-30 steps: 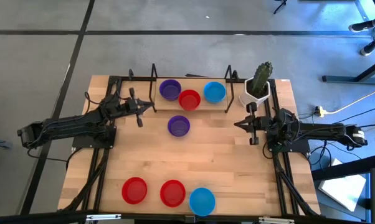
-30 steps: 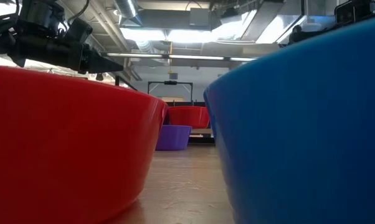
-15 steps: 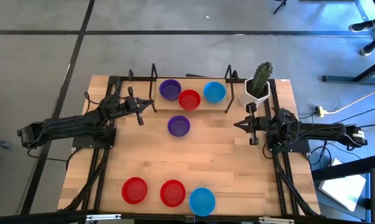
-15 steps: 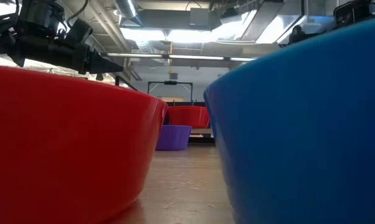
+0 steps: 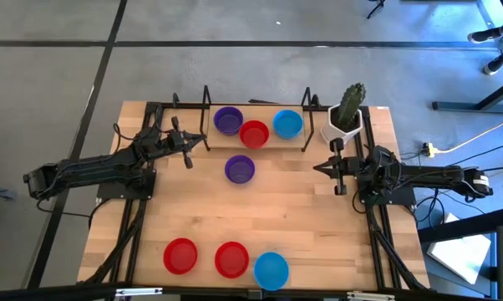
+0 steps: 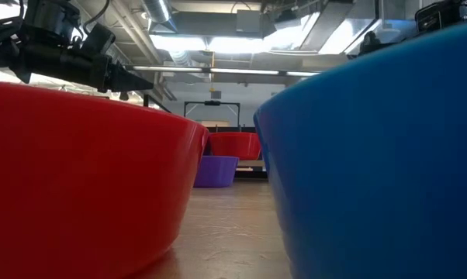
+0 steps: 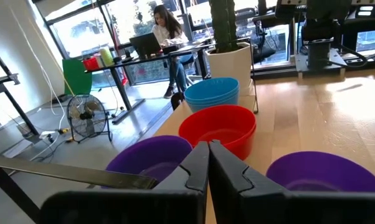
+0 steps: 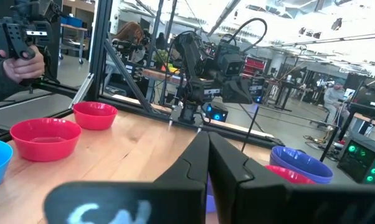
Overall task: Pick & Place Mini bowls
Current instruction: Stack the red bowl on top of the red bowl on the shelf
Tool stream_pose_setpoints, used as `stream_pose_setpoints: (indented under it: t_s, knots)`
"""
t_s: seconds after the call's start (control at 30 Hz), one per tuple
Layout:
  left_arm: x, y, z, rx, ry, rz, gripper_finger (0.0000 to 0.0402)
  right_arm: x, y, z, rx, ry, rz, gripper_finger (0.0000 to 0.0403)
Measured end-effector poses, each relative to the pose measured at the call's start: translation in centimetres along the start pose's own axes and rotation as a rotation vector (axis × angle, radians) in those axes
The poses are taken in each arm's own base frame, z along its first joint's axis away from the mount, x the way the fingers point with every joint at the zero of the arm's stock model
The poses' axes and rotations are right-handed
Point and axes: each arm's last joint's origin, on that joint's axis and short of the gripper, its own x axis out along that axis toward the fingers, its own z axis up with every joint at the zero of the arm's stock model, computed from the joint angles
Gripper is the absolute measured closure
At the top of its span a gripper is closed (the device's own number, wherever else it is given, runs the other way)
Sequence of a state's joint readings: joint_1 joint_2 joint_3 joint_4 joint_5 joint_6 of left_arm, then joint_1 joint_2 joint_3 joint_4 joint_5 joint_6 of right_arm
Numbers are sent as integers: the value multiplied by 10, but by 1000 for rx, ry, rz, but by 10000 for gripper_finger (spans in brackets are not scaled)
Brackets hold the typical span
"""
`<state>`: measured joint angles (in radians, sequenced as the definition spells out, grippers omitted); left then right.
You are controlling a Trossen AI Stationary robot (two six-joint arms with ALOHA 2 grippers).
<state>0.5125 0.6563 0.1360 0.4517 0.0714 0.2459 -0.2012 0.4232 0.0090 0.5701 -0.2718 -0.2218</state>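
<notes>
Both end effectors are pressed together and hold nothing.

High view: the left end effector [image 5: 198, 144] hovers over the worktop [image 5: 302, 217] with its fingers aimed across toward the right arm. The lone purple bowl [image 5: 240, 169] lies just ahead of it and a little toward the near edge. The right end effector [image 5: 321, 167] points back at the same bowl from the opposite side, but stands farther off, so the left arm looks the nearer of the two. Beyond the lone bowl, a purple bowl at the rack [image 5: 228, 120], a red bowl [image 5: 254, 133] and a blue bowl [image 5: 287, 124] sit in a row, each touching or just beside the next; that row is ahead of the left end effector and off to its far side. Three more bowls, red [image 5: 180, 255], red [image 5: 231, 259] and blue [image 5: 271, 269], sit along the near edge, well apart from both arms. A bowl is round, so it has no long axis to line up with.

Low view: a near red bowl [image 6: 78, 170] and a near blue bowl [image 6: 373, 155] fill the foreground, and the left arm shows above them.

Left wrist view: the shut left fingers [image 7: 197, 171] point between two purple bowls, with the red one straight beyond.

Right wrist view: the shut right fingers [image 8: 200, 165] point toward the left arm; bowls lie to either side.
</notes>
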Motion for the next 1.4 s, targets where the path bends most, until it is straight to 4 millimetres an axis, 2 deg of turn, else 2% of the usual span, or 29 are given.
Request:
stream_pose_setpoints:
  t_s: [0.2, 0.27, 0.43, 0.6, 0.77, 0.9, 1.03, 1.2, 1.4]
  knots:
    - [0, 0, 0, 0, 0, 0, 397, 0, 0, -1, 9, 6, 2, 393]
    - [0, 0, 0, 0, 0, 0, 395, 3, -1, 2, 61, 32, 12, 394]
    - [0, 0, 0, 0, 0, 0, 395, 31, -4, 27, 137, 192, 102, 398]
    - [0, 0, 0, 0, 0, 0, 397, 77, -4, 46, 189, 410, 167, 394]
    - [0, 0, -1, -4, 7, -2, 394, 134, 0, 64, 248, 580, 231, 394]
    - [0, 0, -1, -15, 11, -3, 395, 184, 14, 71, 222, 704, 330, 393]
    - [0, 0, -1, -16, 10, -3, 397, 233, 33, 77, 140, 736, 419, 392]
    - [0, 0, -1, -16, 10, -3, 394, 276, 63, 64, 44, 800, 547, 360]
    - [0, 0, -1, -16, 10, -3, 397, 303, 95, 38, 70, 787, 763, 272]
